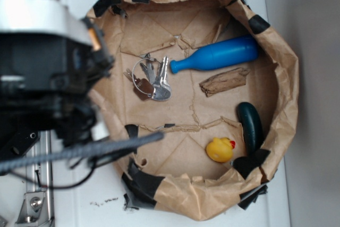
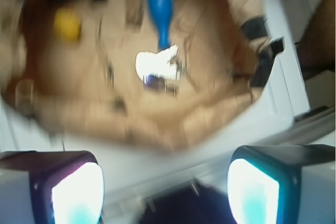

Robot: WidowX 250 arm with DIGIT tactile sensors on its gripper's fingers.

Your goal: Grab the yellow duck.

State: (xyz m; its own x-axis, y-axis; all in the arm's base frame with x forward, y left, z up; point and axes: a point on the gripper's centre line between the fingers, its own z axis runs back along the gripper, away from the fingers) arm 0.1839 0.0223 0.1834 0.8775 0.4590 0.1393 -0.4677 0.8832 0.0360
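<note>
Overhead and wrist views of a paper bowl patched with black tape, standing on a white table. No brand, label or legible writing appears on any object in either view.

The duck is small, rounded and bright yellow, with a red-orange beak pointing toward the bowl's wall. It lies on the bowl's floor near the lower right rim, just beside a dark green oblong object that leans along the wall. In the blurred wrist view the duck shows only as a yellow blob at upper left.

Elsewhere in the bowl: a blue pin lying on its side near the top, a scrap of brown bark-like material below it, and a bunch of keys on a ring at left centre.

The arm sits outside the bowl at its left edge, well apart from the duck. The gripper is spread wide and empty; its two pads frame the bottom of the wrist view.
</note>
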